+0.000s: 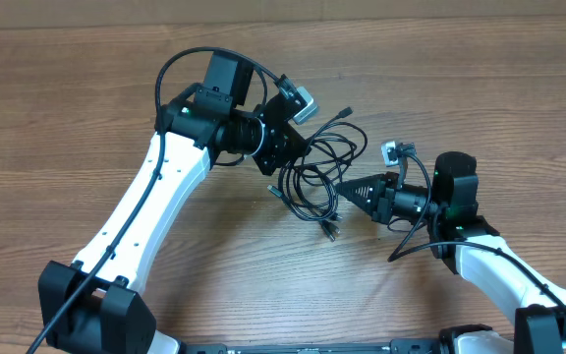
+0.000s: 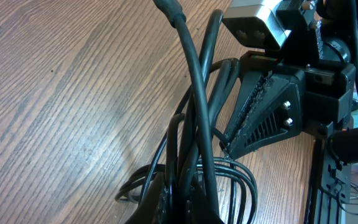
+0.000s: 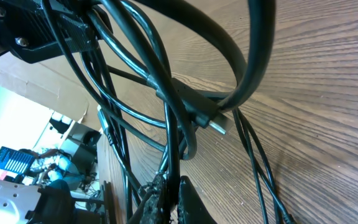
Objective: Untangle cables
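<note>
The cables [image 1: 318, 169] hang as a loose knot of thin black loops above the middle of the wooden table, with one plug end [image 1: 329, 233] trailing toward the front. My left gripper [image 1: 291, 165] is on the knot's left side and is shut on several strands [image 2: 197, 124]; its fingers [image 2: 166, 208] pinch them at the bottom of the left wrist view. My right gripper [image 1: 340, 189] points in from the right. It is shut on a single strand [image 3: 166, 124], which rises from between its tips [image 3: 169, 194]. A metal-tipped plug [image 3: 211, 121] hangs among the loops.
Bare wood table [image 1: 86, 108] lies beneath the knot. The white left arm [image 1: 145, 197] runs from the front left corner and the right arm [image 1: 489, 265] from the front right. In the left wrist view the right gripper's ribbed black finger [image 2: 260, 118] sits close against the cables.
</note>
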`<state>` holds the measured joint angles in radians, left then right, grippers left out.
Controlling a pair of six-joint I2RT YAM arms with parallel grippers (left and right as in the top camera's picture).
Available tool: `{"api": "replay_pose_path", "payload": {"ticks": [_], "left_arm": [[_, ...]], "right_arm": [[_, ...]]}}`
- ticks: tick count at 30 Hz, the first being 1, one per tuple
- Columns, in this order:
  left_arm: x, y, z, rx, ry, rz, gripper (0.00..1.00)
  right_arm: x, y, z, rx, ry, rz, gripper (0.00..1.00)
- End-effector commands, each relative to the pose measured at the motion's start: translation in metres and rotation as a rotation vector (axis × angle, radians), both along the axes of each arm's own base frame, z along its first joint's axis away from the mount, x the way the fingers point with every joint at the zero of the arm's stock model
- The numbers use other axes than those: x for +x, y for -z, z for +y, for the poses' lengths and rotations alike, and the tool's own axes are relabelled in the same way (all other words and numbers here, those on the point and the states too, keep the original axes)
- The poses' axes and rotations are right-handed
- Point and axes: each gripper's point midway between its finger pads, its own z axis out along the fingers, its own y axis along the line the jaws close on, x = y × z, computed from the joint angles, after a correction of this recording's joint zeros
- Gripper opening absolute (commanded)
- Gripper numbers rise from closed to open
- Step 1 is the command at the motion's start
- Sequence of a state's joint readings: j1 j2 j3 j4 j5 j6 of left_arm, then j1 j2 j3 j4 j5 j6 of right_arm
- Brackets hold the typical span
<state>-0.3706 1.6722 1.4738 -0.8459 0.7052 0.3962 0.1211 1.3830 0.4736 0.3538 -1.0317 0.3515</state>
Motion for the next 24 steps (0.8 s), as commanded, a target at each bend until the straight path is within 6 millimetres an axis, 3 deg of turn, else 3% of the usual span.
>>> {"api": "replay_pose_path", "payload": {"ticks": [1, 8, 17, 24], "left_arm": [[-0.002, -0.003, -0.002, -0.028, 0.019, 0.006, 0.04], [-0.003, 0.001, 0.002, -0.004, 0.009, 0.020, 0.04], [-0.004, 0.003, 0.004, 0.000, 0.004, 0.030, 0.04], [-0.005, 0.003, 0.004, 0.002, 0.004, 0.033, 0.04]], "right_arm": [[0.002, -0.007, 0.001, -0.002, -0.003, -0.031, 0.04], [0.019, 0.012, -0.012, -0.071, 0.146, 0.045, 0.04], [0.033, 0.077, -0.066, -0.355, 0.480, 0.238, 0.04], [0.030, 0.085, -0.073, -0.388, 0.510, 0.272, 0.06]]}}
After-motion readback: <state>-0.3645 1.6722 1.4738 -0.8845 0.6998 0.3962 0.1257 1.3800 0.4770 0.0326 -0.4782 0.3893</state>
